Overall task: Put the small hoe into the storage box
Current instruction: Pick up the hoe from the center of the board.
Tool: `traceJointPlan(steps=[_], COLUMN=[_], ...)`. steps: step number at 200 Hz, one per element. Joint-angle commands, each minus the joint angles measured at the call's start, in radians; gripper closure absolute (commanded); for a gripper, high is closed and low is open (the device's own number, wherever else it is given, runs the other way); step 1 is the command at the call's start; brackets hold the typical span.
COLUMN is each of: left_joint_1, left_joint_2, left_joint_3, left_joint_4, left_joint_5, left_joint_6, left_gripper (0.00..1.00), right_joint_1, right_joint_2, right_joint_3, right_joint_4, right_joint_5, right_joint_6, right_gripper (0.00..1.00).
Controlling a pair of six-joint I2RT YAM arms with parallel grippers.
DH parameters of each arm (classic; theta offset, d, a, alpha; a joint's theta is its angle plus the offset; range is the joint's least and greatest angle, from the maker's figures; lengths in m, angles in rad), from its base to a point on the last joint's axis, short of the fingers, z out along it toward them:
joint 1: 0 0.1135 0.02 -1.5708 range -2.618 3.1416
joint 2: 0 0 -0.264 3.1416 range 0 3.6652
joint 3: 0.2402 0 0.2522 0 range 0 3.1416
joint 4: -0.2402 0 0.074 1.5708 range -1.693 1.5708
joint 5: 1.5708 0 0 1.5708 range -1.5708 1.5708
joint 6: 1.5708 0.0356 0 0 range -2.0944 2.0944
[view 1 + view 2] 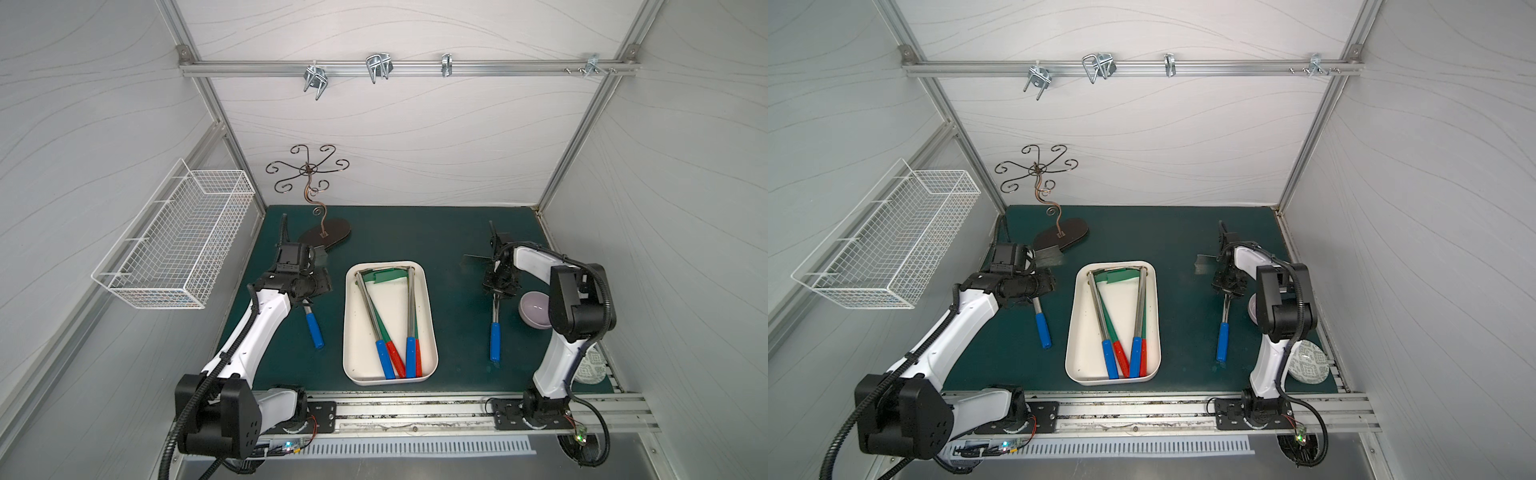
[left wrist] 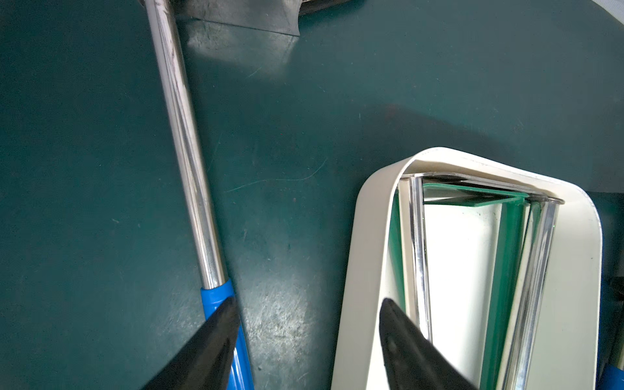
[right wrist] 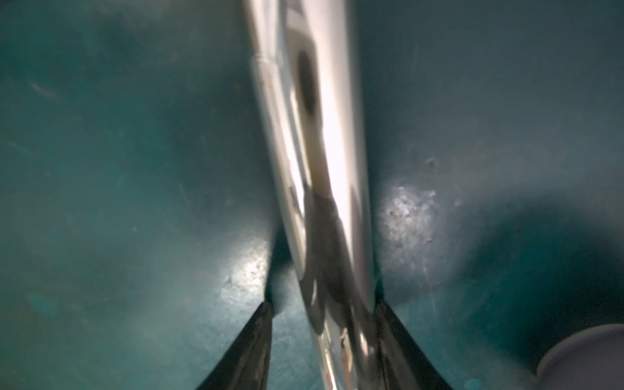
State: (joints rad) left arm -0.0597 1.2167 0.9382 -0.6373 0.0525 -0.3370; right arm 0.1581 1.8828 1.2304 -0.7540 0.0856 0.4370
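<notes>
- The storage box (image 1: 390, 299) sits in the middle of the mat (image 1: 415, 232), its long side running front to back.
- Four hoes (image 1: 410, 307) lie in it, heads at the back end, handles gathered at the front end.
- The left hoe (image 1: 314, 330) lies on the mat just left of the box, handle to the front, head back by the base of the hook stand (image 1: 326, 237).
- The right hoe (image 1: 494, 338) lies on the mat right of the box, apart from it, handle to the front.
- A bowl (image 1: 534, 309) stands just right of that hoe.
- A plate (image 1: 590, 365) lies at the mat's front right edge.
- A wire basket (image 1: 174, 245) hangs on the left wall.
- A rail (image 1: 498, 65) crosses the back wall.
</notes>
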Motion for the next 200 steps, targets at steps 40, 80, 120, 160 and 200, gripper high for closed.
traceJointPlan(steps=[40,80,120,160,200], left_joint_1=[0.004,0.004,0.004,0.004,0.006], left_joint_2=[-0.012,-0.013,-0.011,-0.014,-0.019], left_joint_3=[0.005,0.005,0.007,0.007,0.005], left_joint_4=[0.021,0.022,0.021,0.02,0.021], left_joint_5=[-0.002,-0.003,-0.006,-0.01,-0.012], left_joint_6=[0.003,0.003,0.006,0.006,0.007], left_gripper=[0.32,0.32,0.32,0.32,0.32], right_joint_1=[0.06,0.07,0.085,0.086,0.1], right_joint_2=[0.038,0.016,-0.014,-0.105,-0.191], right_joint_3=[0.013,0.009,0.017,0.064,0.116], right_joint_4=[-0.051,-0.054,-0.073,-0.158,-0.277], right_joint_5=[0.06,0.057,0.055,0.068,0.089], right_joint_6=[-0.031,-0.041,-0.056,-0.093,-0.088], right_gripper=[0.64,0.74,0.84,0.92,1.0])
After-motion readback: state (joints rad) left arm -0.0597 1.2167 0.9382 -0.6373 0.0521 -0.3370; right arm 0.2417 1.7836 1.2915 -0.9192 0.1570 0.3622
